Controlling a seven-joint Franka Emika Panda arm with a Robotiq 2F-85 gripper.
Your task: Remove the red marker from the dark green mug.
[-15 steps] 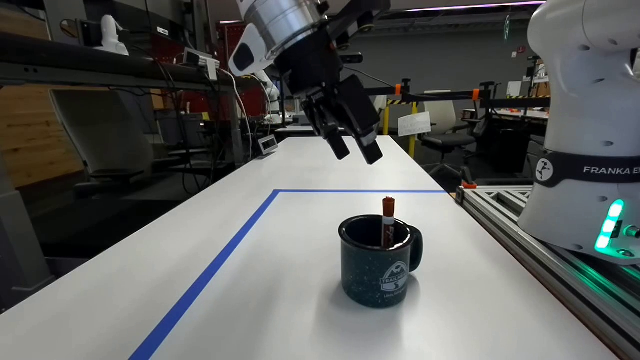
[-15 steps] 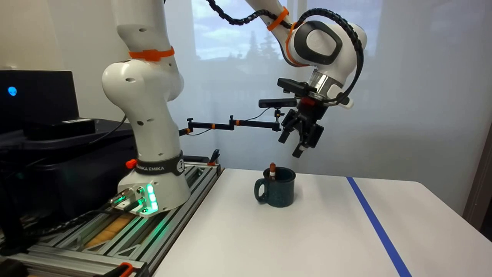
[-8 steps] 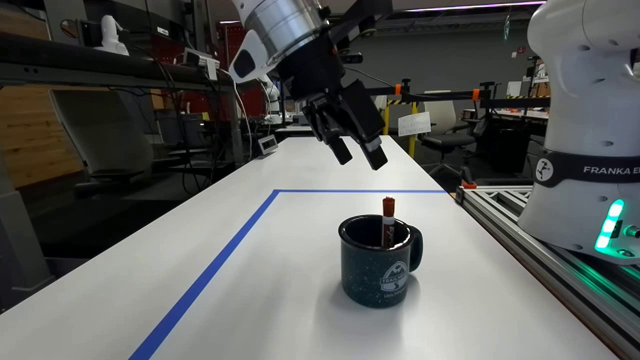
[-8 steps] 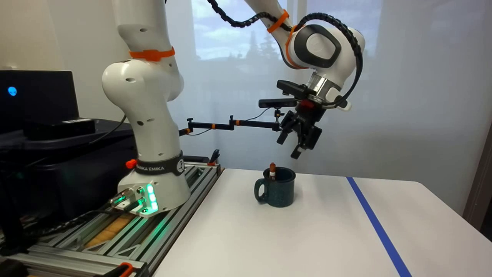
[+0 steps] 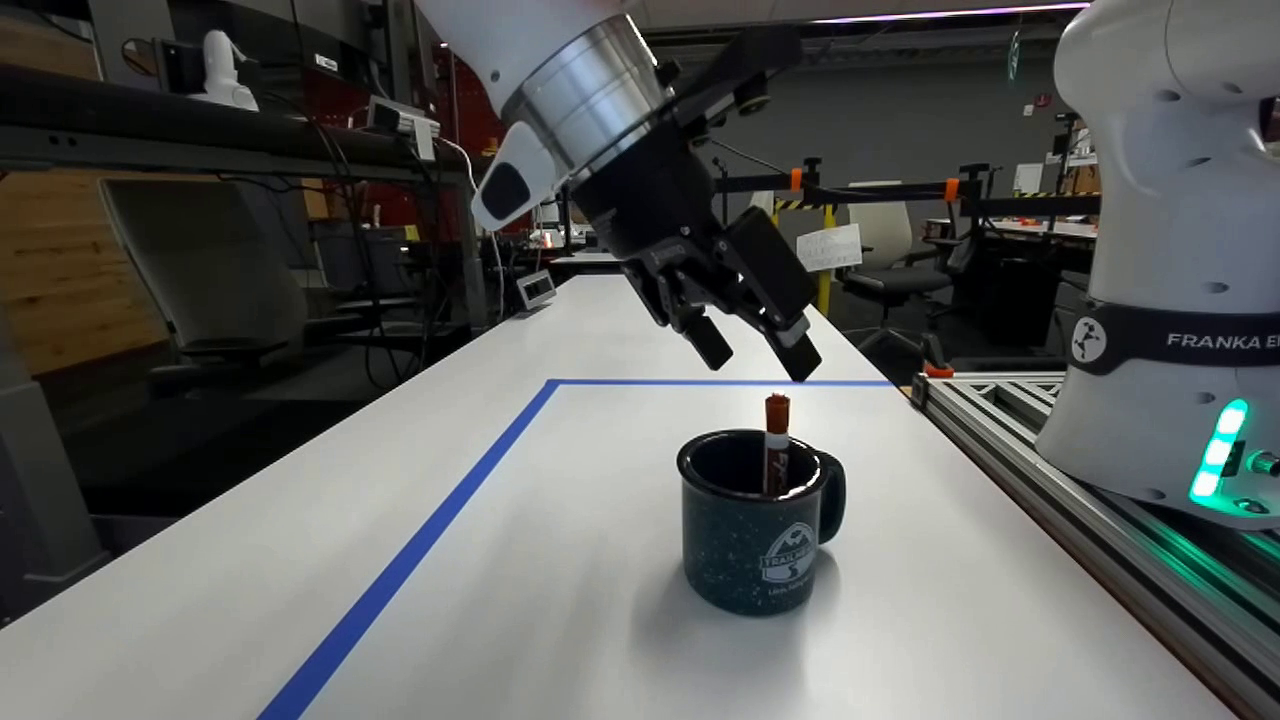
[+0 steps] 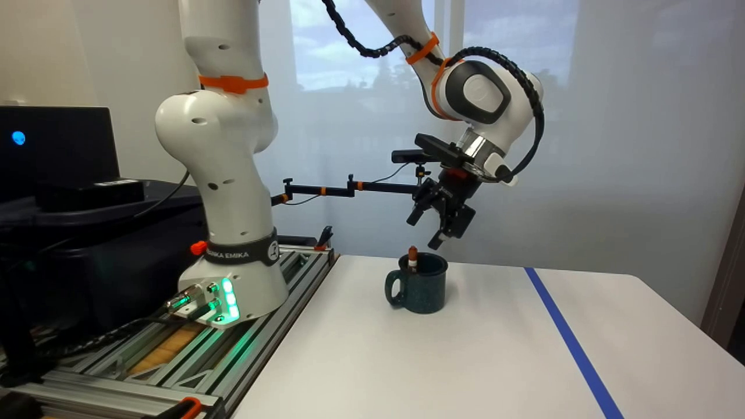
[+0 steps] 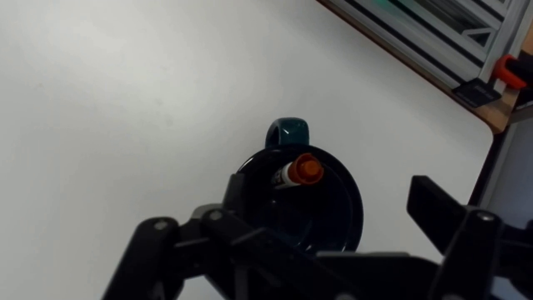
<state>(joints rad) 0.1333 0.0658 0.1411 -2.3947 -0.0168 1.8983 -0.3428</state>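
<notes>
as i watch, the black two-fingered metal gripper (image 5: 759,358) has dropped closer, jaws spread, nothing held. slim red plastic marker (image 7: 306,170) stands unmoved inside the squat dark green enamel-look mug (image 5: 735,555), toward twelve o'clock in the wrist view. approach well along, i judge; grasp yet to come.

You see a smooth white tabletop (image 6: 465,361), marked in both exterior views with blue tape (image 6: 572,343). In an exterior view, locate the black laptop lid (image 6: 64,154) with its glowing blue emblem (image 6: 18,138) and the pale window (image 6: 326,64). In an exterior view, identify the grey high-backed office chair (image 5: 200,260), the small grey box (image 5: 536,289) with a dark display, and the white paper sheet (image 5: 828,248) bearing illegible writing. In the wrist view, note the curved orange-red handle (image 7: 503,72) near the tabletop corner.
</notes>
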